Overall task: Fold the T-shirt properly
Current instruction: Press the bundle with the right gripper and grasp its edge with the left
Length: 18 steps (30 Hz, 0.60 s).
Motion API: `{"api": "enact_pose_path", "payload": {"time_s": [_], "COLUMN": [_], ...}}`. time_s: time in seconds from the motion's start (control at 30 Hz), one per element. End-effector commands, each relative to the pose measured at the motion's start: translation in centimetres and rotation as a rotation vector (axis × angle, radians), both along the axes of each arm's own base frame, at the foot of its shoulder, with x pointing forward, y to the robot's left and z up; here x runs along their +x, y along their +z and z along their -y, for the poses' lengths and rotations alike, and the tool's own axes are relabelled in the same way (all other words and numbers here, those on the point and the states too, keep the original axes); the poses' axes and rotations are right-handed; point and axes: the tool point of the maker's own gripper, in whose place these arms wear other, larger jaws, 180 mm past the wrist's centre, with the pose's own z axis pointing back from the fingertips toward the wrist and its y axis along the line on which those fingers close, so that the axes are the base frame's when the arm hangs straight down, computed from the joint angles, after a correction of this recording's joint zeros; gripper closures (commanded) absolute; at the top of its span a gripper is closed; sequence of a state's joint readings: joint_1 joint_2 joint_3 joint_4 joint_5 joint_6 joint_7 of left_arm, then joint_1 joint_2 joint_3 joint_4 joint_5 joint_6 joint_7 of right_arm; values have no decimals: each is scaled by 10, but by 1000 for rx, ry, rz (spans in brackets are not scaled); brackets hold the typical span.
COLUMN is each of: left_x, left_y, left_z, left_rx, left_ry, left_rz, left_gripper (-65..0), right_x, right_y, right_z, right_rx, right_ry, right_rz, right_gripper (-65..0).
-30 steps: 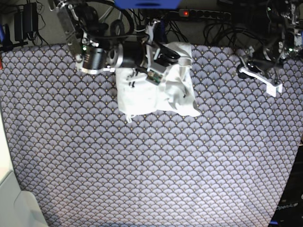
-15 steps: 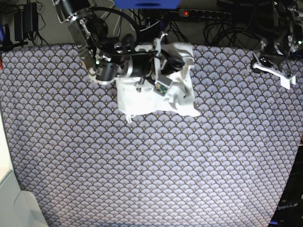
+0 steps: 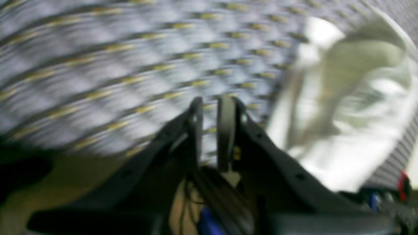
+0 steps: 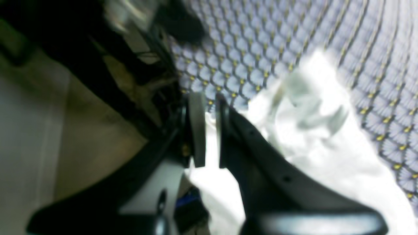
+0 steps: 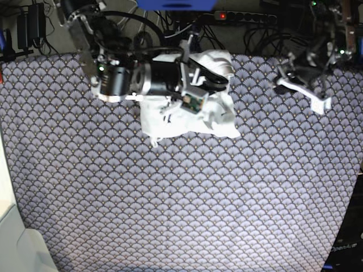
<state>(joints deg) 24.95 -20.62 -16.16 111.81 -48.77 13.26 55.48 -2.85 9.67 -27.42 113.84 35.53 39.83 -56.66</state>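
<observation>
The white T-shirt [image 5: 187,116] lies as a wrinkled, folded bundle at the back middle of the scallop-patterned cloth [image 5: 170,198]. My right gripper [image 5: 222,76] reaches over the shirt's top right part from the left. In the right wrist view its fingers [image 4: 196,130] stand almost together, with the T-shirt [image 4: 320,147] just beyond and under them and nothing visibly pinched. My left gripper [image 5: 300,88] hovers over bare cloth to the right of the shirt, apart from it. Its fingers [image 3: 225,130] are nearly together and hold nothing, and the T-shirt [image 3: 343,107] is blurred at the right.
A power strip [image 5: 238,17] with a red light and tangled cables runs along the far edge behind the cloth. A white object [image 5: 17,243] sits at the near left corner. The patterned cloth spreads wide in front of the shirt.
The right arm moved a little to the right over the shirt. The left arm swung left, back toward the shirt. The shirt's shape looks much the same.
</observation>
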Motion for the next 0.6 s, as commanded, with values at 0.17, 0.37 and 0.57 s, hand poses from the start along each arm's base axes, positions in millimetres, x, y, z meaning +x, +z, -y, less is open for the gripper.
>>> {"api": "enact_pose_path", "payload": {"time_s": [0.17, 0.37, 0.57], "left_x": [14, 22, 35], "left_y": [27, 53, 49], "left_z": [53, 80, 74], "left_rx": [-212, -386, -370], "left_ry": [-100, -174, -160], "left_rz": [60, 62, 65], "left_gripper": [-178, -513, -650], "right_x": [13, 13, 10], "right_y": [-16, -24, -29], "right_z": [40, 54, 59], "right_rx": [-70, -103, -121], "right_ry": [-89, -107, -107], "right_rz": [-11, -23, -29], "right_gripper": [-42, -41, -41]}}
